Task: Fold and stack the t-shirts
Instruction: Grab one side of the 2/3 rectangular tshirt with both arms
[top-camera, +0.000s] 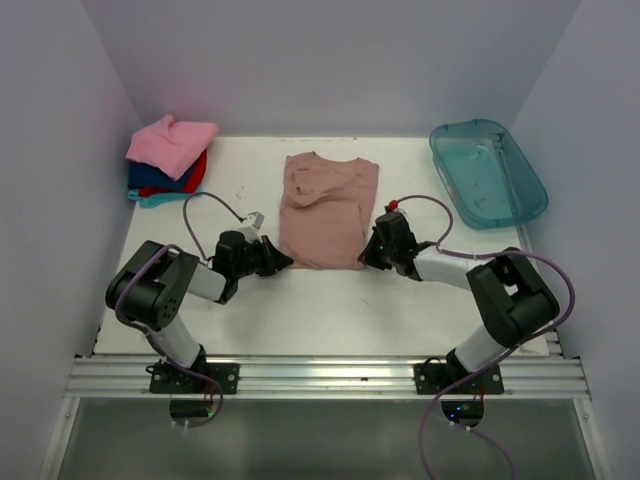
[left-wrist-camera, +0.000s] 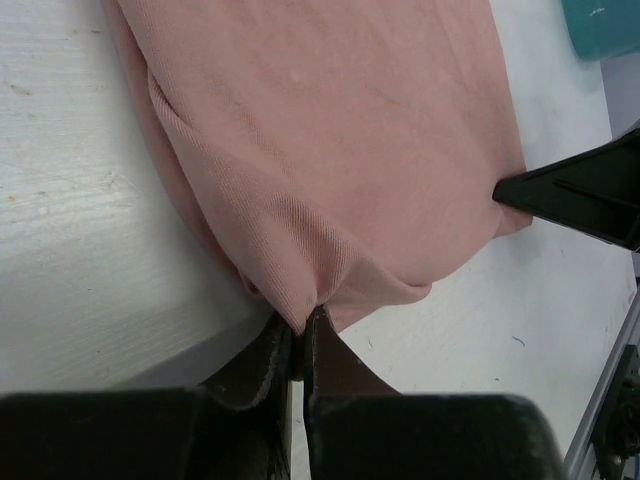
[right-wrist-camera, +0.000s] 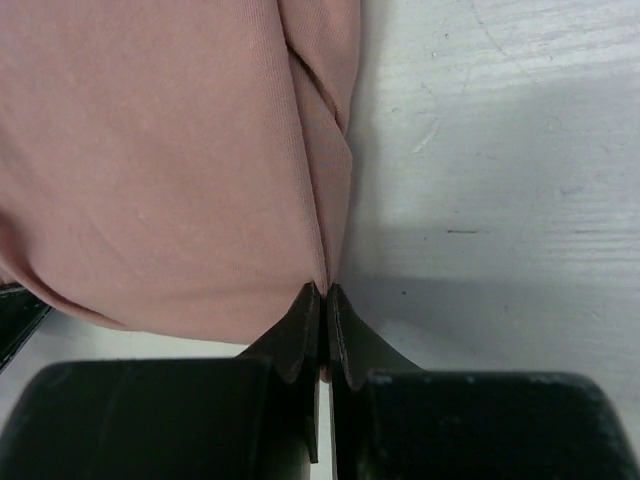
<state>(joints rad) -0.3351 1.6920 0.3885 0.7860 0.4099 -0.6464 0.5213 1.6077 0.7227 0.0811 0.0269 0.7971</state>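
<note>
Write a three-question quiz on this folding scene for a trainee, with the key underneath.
1. True or false: the left hand is shut on the near edge of the pink-brown tee.
2. Which colour lies on top of the folded stack? A red, B bright pink, C blue.
3. Fill in: the teal tub sits at the far ____ corner of the table.
Key: 1 true; 2 B; 3 right.
</note>
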